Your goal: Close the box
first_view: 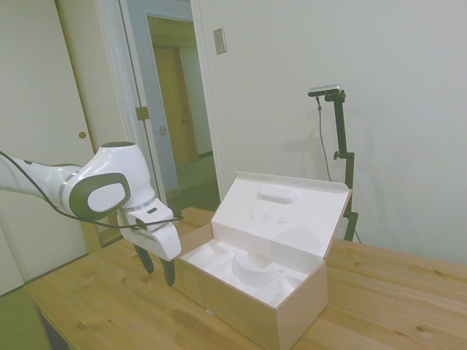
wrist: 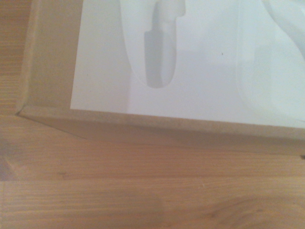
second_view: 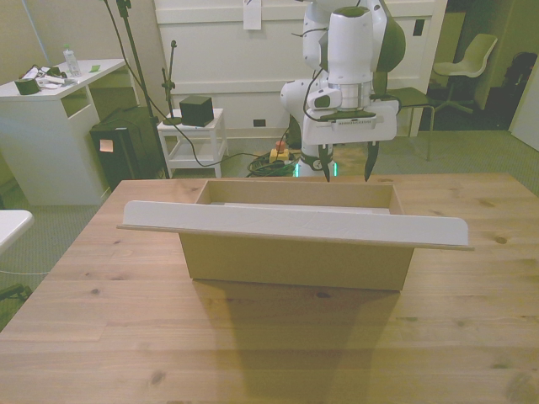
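Side view, centre frame: box (first_view: 252, 295) stands on the table (first_view: 109, 306), lid (first_view: 281, 211) raised; at lower left, gripper (first_view: 159, 270) hangs spread apart and empty beside it.

The box (first_view: 252, 295) stands on the table (first_view: 102, 306), lid (first_view: 281, 211) raised, the pincer (first_view: 158, 267) just beside its wall.

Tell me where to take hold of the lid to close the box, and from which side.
Take the lid at its free top edge, near the middle, coming from behind it, the side away from the arm. It stands open, leaning back from its hinge on the box, so that edge likely swings easiest. The open gripper is on the box's opposite side, so it must first reach over.
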`<state>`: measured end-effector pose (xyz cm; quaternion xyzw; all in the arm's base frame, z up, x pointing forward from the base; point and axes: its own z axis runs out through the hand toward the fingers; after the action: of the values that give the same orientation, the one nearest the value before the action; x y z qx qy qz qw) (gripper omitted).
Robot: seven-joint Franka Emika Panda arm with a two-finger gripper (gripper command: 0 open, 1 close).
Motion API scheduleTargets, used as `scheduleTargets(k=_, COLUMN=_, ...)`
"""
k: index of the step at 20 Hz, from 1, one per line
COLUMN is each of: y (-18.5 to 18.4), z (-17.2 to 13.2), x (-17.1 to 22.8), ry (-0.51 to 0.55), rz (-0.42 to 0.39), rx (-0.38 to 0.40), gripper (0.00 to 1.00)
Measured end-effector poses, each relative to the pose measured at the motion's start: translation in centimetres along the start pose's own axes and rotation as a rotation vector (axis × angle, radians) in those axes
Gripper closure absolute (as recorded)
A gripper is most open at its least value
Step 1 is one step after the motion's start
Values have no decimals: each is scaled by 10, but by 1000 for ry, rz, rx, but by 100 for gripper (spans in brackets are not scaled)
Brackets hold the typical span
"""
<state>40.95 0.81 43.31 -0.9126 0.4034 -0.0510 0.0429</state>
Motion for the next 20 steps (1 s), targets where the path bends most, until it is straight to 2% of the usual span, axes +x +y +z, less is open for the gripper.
scheduleTargets(k=3, y=0, z=-1, x=0, ry=4, rz=-1, rx=1, gripper=0)
scheduleTargets(k=6, y=6, z=-26, x=-3, ry=46, rz=2, rx=43, gripper=0)
scheduleTargets(k=13, y=33, z=-147, x=-18, ry=239, rz=4, rx=222, gripper=0)
scheduleTargets(k=17, y=30, z=-216, x=12, ry=320, rz=14, rx=310, gripper=0)
scheduleTargets(k=20, y=11, z=-254, x=43, ry=341, rz=19, rx=343, gripper=0)
